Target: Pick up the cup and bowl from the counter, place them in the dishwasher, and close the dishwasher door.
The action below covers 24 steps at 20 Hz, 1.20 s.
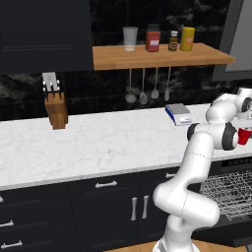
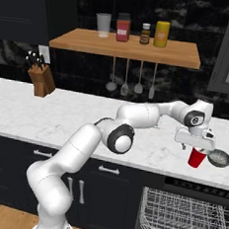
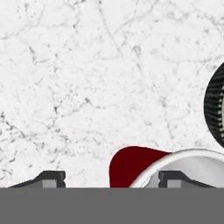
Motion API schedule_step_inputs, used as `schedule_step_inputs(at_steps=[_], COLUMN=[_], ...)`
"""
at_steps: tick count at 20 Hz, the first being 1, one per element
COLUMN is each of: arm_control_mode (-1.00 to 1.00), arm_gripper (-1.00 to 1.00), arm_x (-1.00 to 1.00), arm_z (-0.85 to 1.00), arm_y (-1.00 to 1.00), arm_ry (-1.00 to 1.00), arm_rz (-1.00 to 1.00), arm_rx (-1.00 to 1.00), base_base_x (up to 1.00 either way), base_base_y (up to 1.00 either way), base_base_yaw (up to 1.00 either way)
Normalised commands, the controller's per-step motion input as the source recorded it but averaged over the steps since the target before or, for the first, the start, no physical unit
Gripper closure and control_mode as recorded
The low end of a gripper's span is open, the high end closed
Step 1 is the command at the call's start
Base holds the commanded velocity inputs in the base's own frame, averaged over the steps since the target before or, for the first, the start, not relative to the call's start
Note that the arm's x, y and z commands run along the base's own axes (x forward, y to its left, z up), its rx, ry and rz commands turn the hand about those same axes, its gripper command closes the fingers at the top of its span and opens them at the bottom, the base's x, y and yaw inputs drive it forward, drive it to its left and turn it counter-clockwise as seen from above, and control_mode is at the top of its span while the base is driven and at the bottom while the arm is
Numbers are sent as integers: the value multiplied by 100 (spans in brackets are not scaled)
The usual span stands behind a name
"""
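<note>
The red cup (image 2: 197,157) stands upright on the white marble counter (image 2: 61,116) near its right front edge; its red side also shows past my forearm (image 1: 244,136). My gripper (image 2: 196,146) points down right over it. In the hand view the gripper (image 3: 113,178) is open: one fingertip (image 3: 175,177) sits over the cup's whitish inside (image 3: 197,164), the other (image 3: 52,177) outside its wall. The bowl (image 2: 219,158), dark here with a pale rim, rests just right of the cup and shows as a dark round edge (image 3: 215,109). Below, the dishwasher's grey wire rack (image 2: 186,217) is pulled out.
A knife block (image 2: 40,79) stands at the counter's back left. The wooden shelf (image 2: 128,47) holds jars and a tumbler, with utensils (image 2: 132,83) hanging under it. A flat blue-and-white box (image 1: 178,114) lies behind my arm. The rack (image 1: 229,189) juts out below the counter edge.
</note>
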Motion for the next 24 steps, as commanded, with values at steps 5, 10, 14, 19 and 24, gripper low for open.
schedule_step_inputs(at_steps=[5,10,14,19,24], arm_control_mode=[-100,-100,-100,-100,-100], arm_gripper=[100,100,100,100,100], arm_x=[-18,-86,-100,-100,-100], arm_z=[-20,-3,0,10,1], arm_y=[3,27,79,83,54], arm_ry=[0,-2,-15,-28,-37], arm_rz=[-1,-18,-24,-3,3], arm_rx=[0,1,-5,2,0], base_base_x=[0,0,0,0,0], base_base_y=[0,0,0,0,0], base_base_yaw=[0,0,0,0,0])
